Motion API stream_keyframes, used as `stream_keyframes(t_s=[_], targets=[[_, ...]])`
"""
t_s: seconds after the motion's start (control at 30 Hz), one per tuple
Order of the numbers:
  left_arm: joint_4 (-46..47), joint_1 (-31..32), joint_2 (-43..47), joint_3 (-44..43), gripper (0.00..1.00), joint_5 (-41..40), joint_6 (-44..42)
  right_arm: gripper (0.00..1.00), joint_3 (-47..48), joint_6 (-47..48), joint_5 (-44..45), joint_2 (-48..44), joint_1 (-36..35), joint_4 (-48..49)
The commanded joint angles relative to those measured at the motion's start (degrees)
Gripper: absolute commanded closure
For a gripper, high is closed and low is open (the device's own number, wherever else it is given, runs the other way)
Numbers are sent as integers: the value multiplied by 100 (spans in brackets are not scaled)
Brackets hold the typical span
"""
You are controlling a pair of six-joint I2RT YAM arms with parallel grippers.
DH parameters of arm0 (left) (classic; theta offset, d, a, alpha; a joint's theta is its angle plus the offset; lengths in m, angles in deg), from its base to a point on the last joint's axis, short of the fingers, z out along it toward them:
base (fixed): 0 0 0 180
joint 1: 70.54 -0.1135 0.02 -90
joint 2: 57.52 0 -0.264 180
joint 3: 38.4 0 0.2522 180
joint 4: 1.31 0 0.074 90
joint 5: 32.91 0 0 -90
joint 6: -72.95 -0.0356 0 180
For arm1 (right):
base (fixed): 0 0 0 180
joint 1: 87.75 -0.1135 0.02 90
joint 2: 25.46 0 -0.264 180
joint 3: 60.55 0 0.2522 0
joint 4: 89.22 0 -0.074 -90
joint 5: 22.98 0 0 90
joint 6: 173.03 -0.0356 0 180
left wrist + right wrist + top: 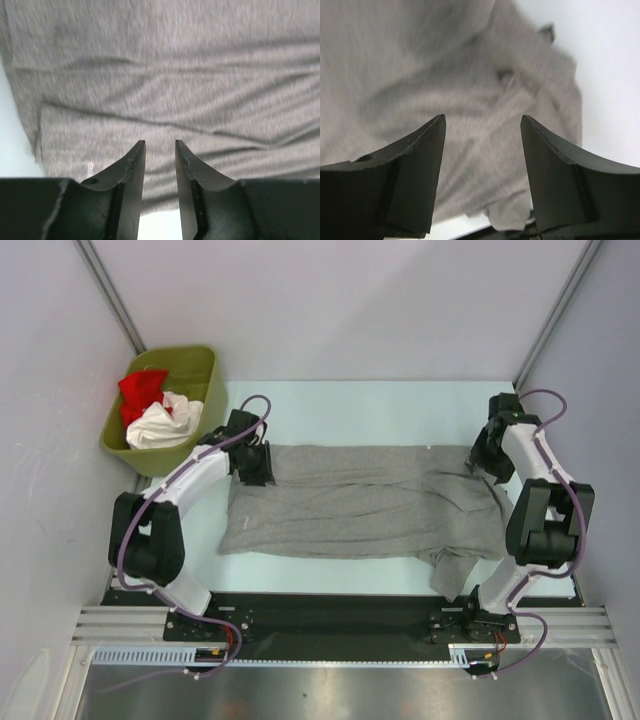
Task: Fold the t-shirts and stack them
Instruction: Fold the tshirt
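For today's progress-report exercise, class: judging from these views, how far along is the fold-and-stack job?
Done: the grey t-shirt lies in a long band on the table, apparently folded lengthwise. In hand: nothing; left gripper and right gripper hang open over its ends. Left: finishing that fold, plus the red t-shirt and white t-shirt crumpled in the green bin; no stack yet.

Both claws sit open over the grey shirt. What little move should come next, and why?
Probably move the right gripper inward over the grey t-shirt's right end to grasp it. The left gripper and right gripper stand open with nothing in them, and the shirt lies as a long band on the table. A grip there would help to tidy the bunched near-right corner.
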Motion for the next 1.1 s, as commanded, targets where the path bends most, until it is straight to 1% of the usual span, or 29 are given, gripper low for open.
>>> stream_keyframes(t_s=[0.0,0.03,0.1,0.13,0.23,0.27,0.37,0.43,0.47,0.53,0.67,0.73,0.77,0.87,0.93,0.97,1.0,1.07], targets=[[21,-10,517,344,65,389,-227,35,-493,127,252,-649,-37,-176],[30,-10,666,414,65,459,-218,36,-633,311,148,-729,51,-133],[56,-1,764,432,64,530,-227,37,-713,698,-107,-896,0,-62],[56,-10,773,424,64,556,-227,37,-740,891,-413,-897,-114,-79],[65,-10,755,327,65,574,-244,55,-1003,1094,-854,-766,-299,25],[56,-10,720,301,64,609,-227,63,-1065,1121,-864,-713,-447,69],[56,-10,720,239,65,784,-227,73,-1117,1174,-943,-528,-624,122],[65,-10,746,195,65,803,-244,69,-1144,1244,-1022,-423,-660,211],[56,-10,746,178,65,794,-288,61,-1136,1271,-1031,-387,-695,211],[21,-10,764,125,65,750,-332,54,-1171,1341,-996,-299,-747,193],[-32,-10,825,90,65,706,-402,44,-1223,1403,-689,-124,-915,149],[-75,-10,843,89,65,680,-429,42,-1267,1333,-549,-71,-1125,184],[-93,-10,843,89,65,671,-438,38,-1302,1324,-530,-10,-1160,280],[-119,-10,852,98,65,680,-446,36,-1312,1289,-259,140,-1240,456],[-154,-10,843,90,65,688,-455,36,-1259,1192,101,316,-1223,500],[-155,-10,843,89,65,697,-455,37,-1189,1166,251,377,-1222,509],[-172,-10,852,81,65,689,-455,38,-1145,1131,678,447,-1205,509],[-190,-10,869,81,65,662,-464,41,-1014,1051,972,466,-1109,571]])
